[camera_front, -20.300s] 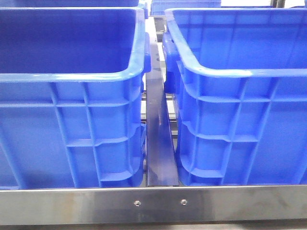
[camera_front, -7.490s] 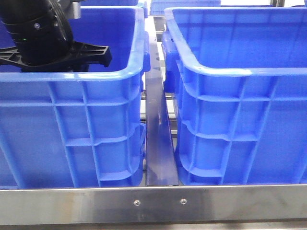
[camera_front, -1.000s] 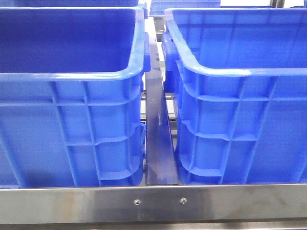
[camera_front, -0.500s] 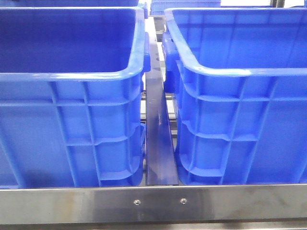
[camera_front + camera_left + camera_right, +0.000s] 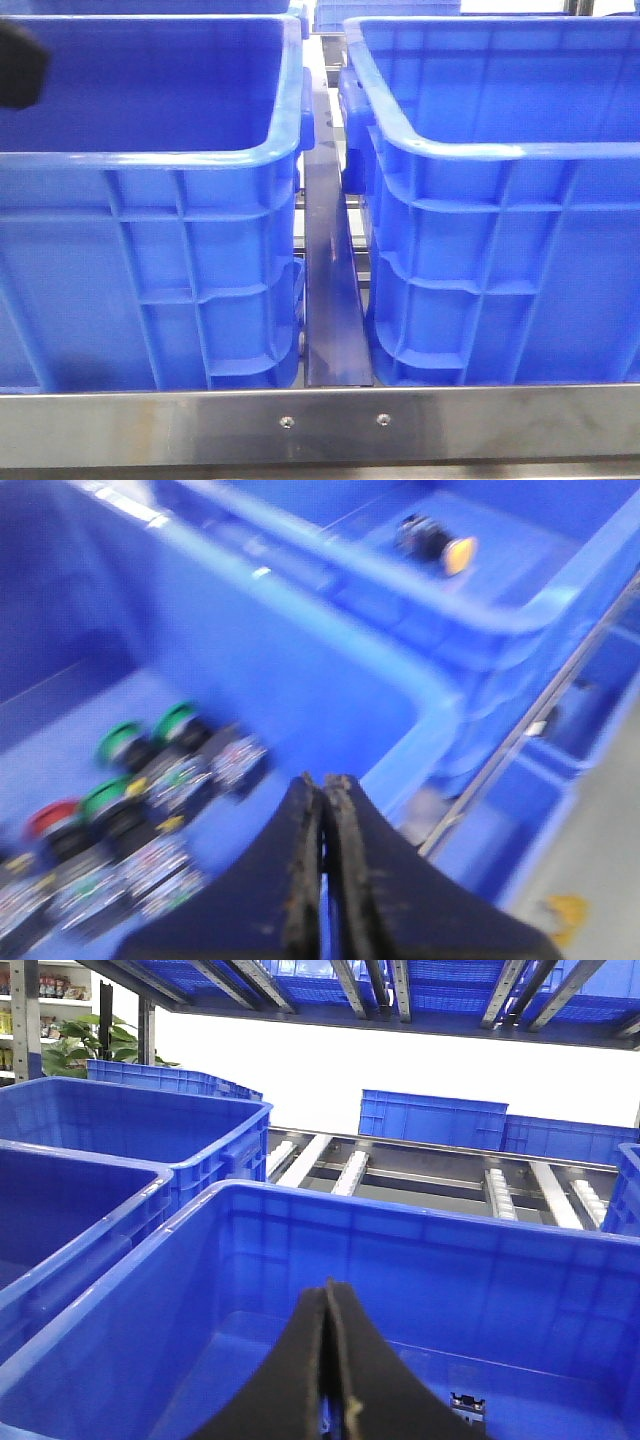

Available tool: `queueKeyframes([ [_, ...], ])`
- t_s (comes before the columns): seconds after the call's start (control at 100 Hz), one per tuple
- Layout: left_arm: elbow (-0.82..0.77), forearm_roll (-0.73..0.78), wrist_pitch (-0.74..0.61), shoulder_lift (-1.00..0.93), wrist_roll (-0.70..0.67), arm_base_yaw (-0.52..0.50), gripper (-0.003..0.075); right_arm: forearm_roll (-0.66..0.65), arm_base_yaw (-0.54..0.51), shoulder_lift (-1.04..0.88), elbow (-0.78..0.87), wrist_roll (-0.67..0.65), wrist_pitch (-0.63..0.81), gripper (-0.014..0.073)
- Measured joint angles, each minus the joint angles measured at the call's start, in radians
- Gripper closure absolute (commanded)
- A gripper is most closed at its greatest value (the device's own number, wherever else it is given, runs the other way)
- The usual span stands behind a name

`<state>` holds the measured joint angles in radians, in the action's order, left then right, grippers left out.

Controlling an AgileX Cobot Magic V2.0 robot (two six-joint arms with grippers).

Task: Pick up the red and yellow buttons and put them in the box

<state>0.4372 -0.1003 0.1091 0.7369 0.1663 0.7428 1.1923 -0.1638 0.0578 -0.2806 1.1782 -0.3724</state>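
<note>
In the blurred left wrist view, my left gripper (image 5: 322, 780) is shut and empty, above the rim of a blue bin (image 5: 330, 670). That bin holds several push buttons: green ones (image 5: 120, 742) and a red one (image 5: 50, 815). A yellow button (image 5: 455, 552) lies alone in a neighbouring blue box (image 5: 520, 525) beyond the wall. My right gripper (image 5: 328, 1285) is shut and empty, over another blue bin (image 5: 250, 1290). In the front view only a dark part of the left arm (image 5: 18, 62) shows at the left edge; no buttons show there.
Two tall blue bins (image 5: 150, 200) (image 5: 500, 200) stand side by side behind a steel rail (image 5: 320, 425), with a narrow metal strip (image 5: 330, 300) between them. A small metal part (image 5: 467, 1403) lies on the right bin's floor. More blue crates (image 5: 430, 1118) and roller tracks lie beyond.
A dark part of the left arm has come into the front view at the upper left edge; half a second ago the bin there showed no arm.
</note>
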Motion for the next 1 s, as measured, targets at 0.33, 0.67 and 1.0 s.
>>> queueKeyframes([
  [0.33, -0.14, 0.117, 0.006, -0.268, -0.076, -0.295, 0.0739, 0.0, 0.0, 0.0, 0.0, 0.0, 0.0, 0.0653],
  [0.67, -0.329, 0.146, 0.008, -0.565, -0.122, -0.572, 0.0739, 0.0, 0.0, 0.0, 0.0, 0.0, 0.0, 0.0653],
  [1.0, -0.434, 0.146, -0.005, -0.741, -0.148, -0.699, 0.0739, 0.0, 0.0, 0.0, 0.001, 0.0, 0.0, 0.0653],
])
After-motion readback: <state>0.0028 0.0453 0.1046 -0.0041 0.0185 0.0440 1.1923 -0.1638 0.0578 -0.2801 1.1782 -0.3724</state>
